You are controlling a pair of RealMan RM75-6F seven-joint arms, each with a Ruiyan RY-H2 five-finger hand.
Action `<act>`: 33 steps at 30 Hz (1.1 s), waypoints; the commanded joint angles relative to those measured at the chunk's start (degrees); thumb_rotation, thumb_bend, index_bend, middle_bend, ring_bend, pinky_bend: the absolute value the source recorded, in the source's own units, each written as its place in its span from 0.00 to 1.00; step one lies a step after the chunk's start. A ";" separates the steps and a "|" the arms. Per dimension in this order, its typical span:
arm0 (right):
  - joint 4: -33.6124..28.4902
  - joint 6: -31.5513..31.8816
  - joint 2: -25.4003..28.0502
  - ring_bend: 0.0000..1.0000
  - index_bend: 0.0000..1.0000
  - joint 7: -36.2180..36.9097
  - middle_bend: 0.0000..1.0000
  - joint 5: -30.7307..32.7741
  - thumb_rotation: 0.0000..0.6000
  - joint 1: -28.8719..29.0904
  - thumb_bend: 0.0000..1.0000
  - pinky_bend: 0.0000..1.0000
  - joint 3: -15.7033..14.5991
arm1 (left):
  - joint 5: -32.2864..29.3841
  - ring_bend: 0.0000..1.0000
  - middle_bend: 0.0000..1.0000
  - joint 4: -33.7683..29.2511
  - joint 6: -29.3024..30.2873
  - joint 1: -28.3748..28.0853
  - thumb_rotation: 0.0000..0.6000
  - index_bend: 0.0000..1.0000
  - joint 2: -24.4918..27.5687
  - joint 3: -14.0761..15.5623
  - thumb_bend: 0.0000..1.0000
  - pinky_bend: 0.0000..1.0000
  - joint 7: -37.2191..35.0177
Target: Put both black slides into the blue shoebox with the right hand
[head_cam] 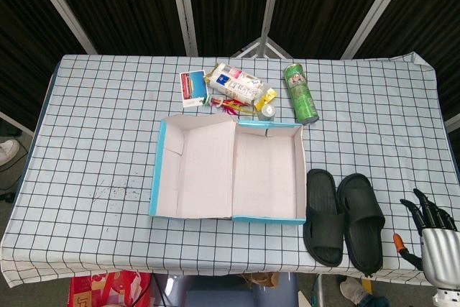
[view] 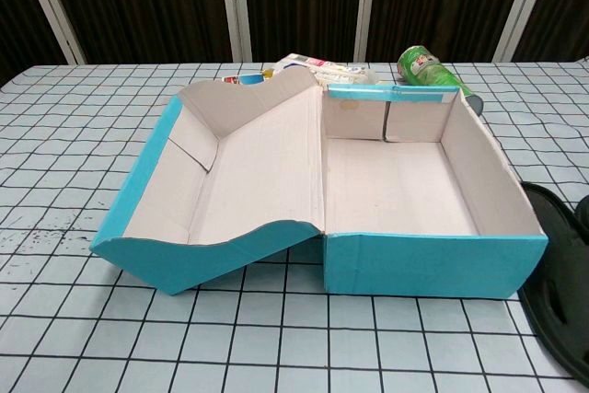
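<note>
This looks like a staged robot test room, not a home or a shop. A bench (head_cam: 100, 106) fills most of the frame, draped in a white cloth with a black grid. Behind it, along the top of the frame, hang dark ribbed curtains (head_cam: 129, 5) crossed by pale metal poles (head_cam: 183, 5), like a screened-off recording booth. Household props sit gathered at the upper centre: a green can (head_cam: 300, 93), snack packets (head_cam: 233, 84) and a small card (head_cam: 192, 88). At the lower right corner a robot hand (head_cam: 435, 239) shows.

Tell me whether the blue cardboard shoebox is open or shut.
Open: the blue cardboard shoebox has its lid folded out flat to the left, showing an empty interior.
</note>
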 commanded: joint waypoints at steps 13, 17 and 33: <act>-3.99 -1.32 -0.42 0.18 0.23 -0.47 0.10 3.56 1.00 -0.52 0.30 0.21 -0.09 | 0.86 0.00 0.00 -0.34 0.63 0.16 1.00 0.08 0.00 0.16 0.37 0.09 -0.30; -6.00 -5.32 -0.27 0.16 0.18 -2.29 0.10 5.92 1.00 0.86 0.25 0.17 -0.38 | -0.29 0.00 0.00 -0.14 -0.21 0.10 1.00 0.08 0.18 0.00 0.37 0.09 -0.52; -4.83 -6.24 -12.11 0.15 0.16 -15.06 0.09 8.59 1.00 0.53 0.15 0.16 -2.11 | -0.81 0.00 0.00 0.44 -1.73 -0.28 1.00 0.08 0.52 -0.04 0.37 0.09 -1.87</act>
